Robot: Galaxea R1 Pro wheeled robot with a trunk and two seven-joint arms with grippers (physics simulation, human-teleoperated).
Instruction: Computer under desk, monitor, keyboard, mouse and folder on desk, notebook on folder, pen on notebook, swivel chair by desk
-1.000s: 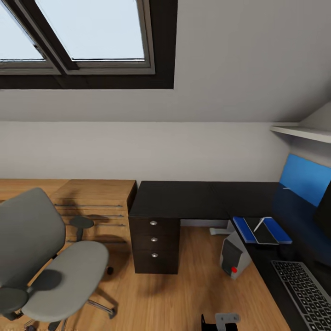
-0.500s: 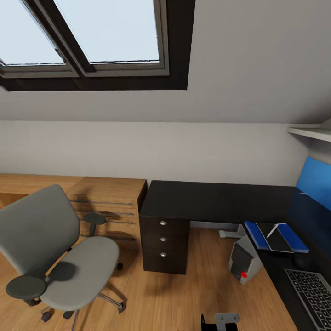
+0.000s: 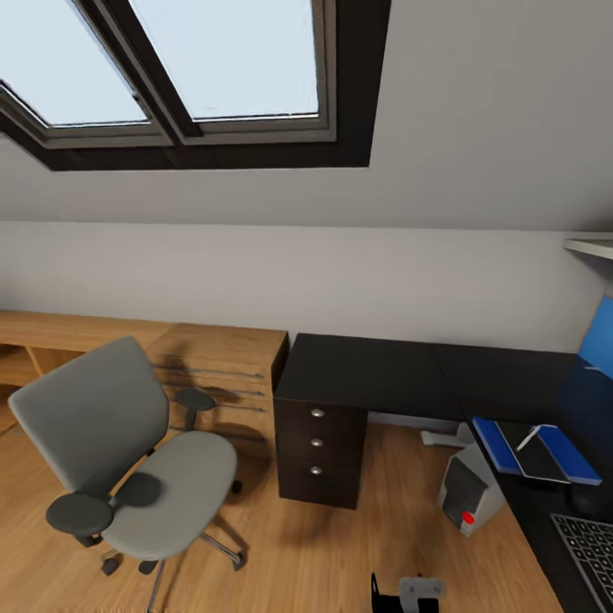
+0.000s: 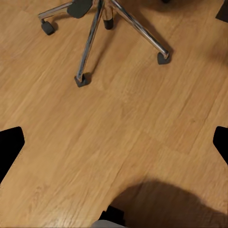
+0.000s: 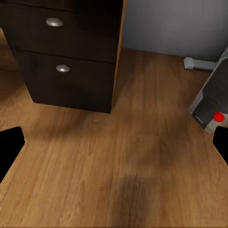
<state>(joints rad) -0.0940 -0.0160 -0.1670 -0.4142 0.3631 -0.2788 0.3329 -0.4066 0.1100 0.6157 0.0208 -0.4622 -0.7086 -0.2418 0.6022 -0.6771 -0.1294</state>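
Note:
The swivel chair (image 3: pixel 162 498), grey with black armrests, stands on the wood floor left of the black desk (image 3: pixel 383 370); its seat is bare. Its silver star base (image 4: pixel 95 33) lies beyond my open left gripper (image 4: pixel 116 140). The computer (image 3: pixel 466 494) sits on the floor under the desk, also seen as the computer (image 5: pixel 211 107) past my open right gripper (image 5: pixel 116 140). On the desk's right wing the blue folder (image 3: pixel 569 457) carries the dark notebook (image 3: pixel 536 460), with the white pen (image 3: pixel 529 438) on it. A corner of the keyboard (image 3: pixel 592 545) shows nearer. The monitor is out of view.
The desk's drawer unit (image 3: pixel 319 443) with three knobs stands between chair and computer, close ahead in the right wrist view as the drawer unit (image 5: pixel 71 61). A light wooden cabinet (image 3: pixel 230 366) runs along the wall behind the chair. A blue wall panel (image 3: pixel 600 336) and shelf (image 3: pixel 592 247) are at far right.
The camera has turned left: desk, computer and folder slid right in the picture, the chair came further into view, and the monitor's edge left the frame.

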